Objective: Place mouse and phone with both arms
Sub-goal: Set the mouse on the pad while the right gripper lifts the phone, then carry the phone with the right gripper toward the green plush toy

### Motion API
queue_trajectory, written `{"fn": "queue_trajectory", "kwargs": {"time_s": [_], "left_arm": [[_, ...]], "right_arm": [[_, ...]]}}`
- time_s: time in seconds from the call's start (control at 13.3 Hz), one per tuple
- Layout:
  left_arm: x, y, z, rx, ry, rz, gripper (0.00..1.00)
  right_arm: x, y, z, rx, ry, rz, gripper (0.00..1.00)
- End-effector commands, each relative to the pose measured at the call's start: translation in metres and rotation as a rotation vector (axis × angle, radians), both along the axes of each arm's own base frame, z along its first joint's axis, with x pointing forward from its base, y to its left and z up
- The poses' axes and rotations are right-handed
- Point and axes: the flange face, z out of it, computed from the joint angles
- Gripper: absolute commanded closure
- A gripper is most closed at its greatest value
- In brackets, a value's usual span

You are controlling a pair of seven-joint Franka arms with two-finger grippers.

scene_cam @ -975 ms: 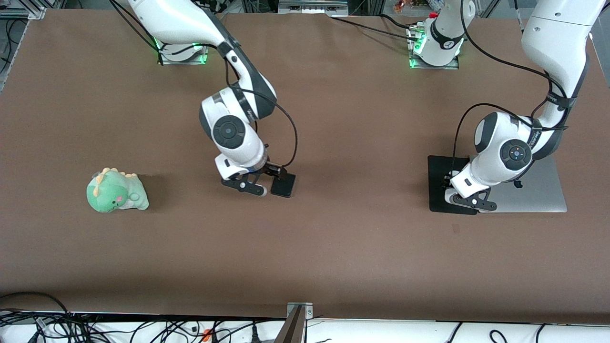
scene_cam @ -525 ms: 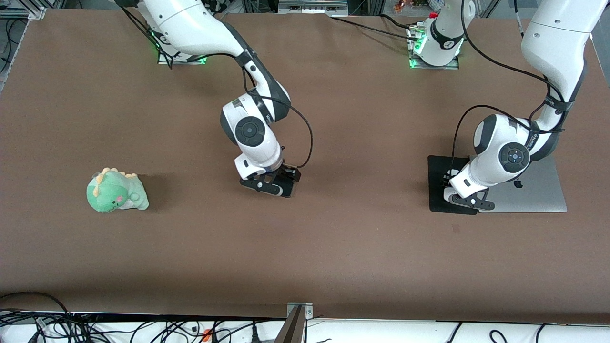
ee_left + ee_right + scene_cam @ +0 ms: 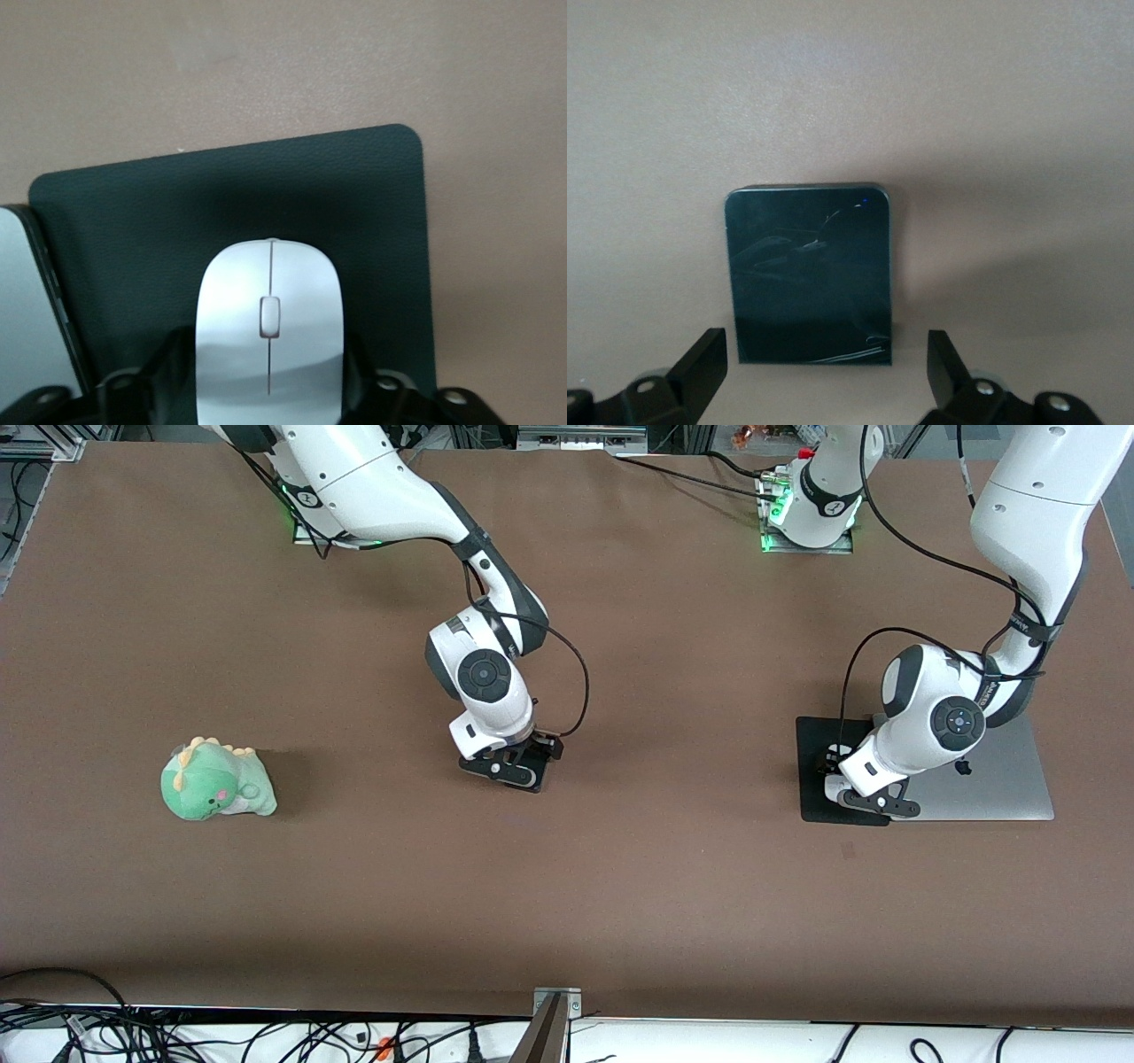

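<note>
The white mouse (image 3: pixel 268 328) sits on the black mat (image 3: pixel 354 204), and my left gripper (image 3: pixel 268 376) is opening around it. In the front view the left gripper (image 3: pixel 858 794) is low over the mat (image 3: pixel 815 757) and hides the mouse. The black phone (image 3: pixel 808 274) lies flat on the brown table. My right gripper (image 3: pixel 824 359) is open, with one fingertip on each side of the phone's end and clear of it. In the front view the right gripper (image 3: pixel 516 769) is low over the phone at mid-table and covers most of it.
A closed silver laptop (image 3: pixel 992 779) lies beside the mat toward the left arm's end of the table; its edge shows in the left wrist view (image 3: pixel 27 310). A green plush dinosaur (image 3: pixel 215 781) sits toward the right arm's end.
My right gripper has moved toward the left arm's end and now sits over the phone, which had been beside it. My left gripper has shifted only slightly over the mat.
</note>
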Motion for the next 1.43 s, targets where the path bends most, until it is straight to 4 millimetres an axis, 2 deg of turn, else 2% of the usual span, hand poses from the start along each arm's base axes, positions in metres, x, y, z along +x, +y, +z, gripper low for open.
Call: {"fn": "queue_trajectory", "kwargs": {"time_s": [0.0,0.15,0.3,0.45,0.6,0.75,1.2,1.27,1.35], "left_arm": [[0.005,0.000,0.006,-0.015,-0.015,-0.001,0.00],[0.008,-0.011,0.028,-0.008,-0.020,-0.018,0.00],[0.015,-0.019,0.065,0.015,0.000,-0.034,0.00],[0.030,-0.018,0.103,0.045,0.057,-0.037,0.00],[0.047,-0.025,0.151,0.057,0.096,-0.041,0.00],[0.057,-0.034,0.199,0.065,0.131,-0.046,0.00],[0.073,-0.025,0.345,0.028,0.016,0.012,0.00],[0.074,-0.024,0.362,0.026,-0.018,0.018,0.00],[0.075,-0.024,0.378,0.021,-0.049,0.023,0.00]], "right_arm": [[0.000,0.004,-0.014,-0.003,-0.029,0.012,0.00],[0.001,0.003,-0.015,-0.004,-0.029,0.011,0.00],[0.001,0.004,-0.019,0.000,-0.035,0.013,0.00],[0.002,0.004,-0.019,0.001,-0.041,0.013,0.00],[0.004,0.006,-0.010,0.009,-0.048,0.018,0.00],[0.004,0.006,-0.013,0.008,-0.047,0.011,0.00],[0.001,0.003,-0.025,-0.011,-0.040,0.022,0.00],[0.001,0.003,-0.025,-0.013,-0.040,0.025,0.03],[0.002,0.003,-0.023,-0.012,-0.043,0.031,0.13]]}}
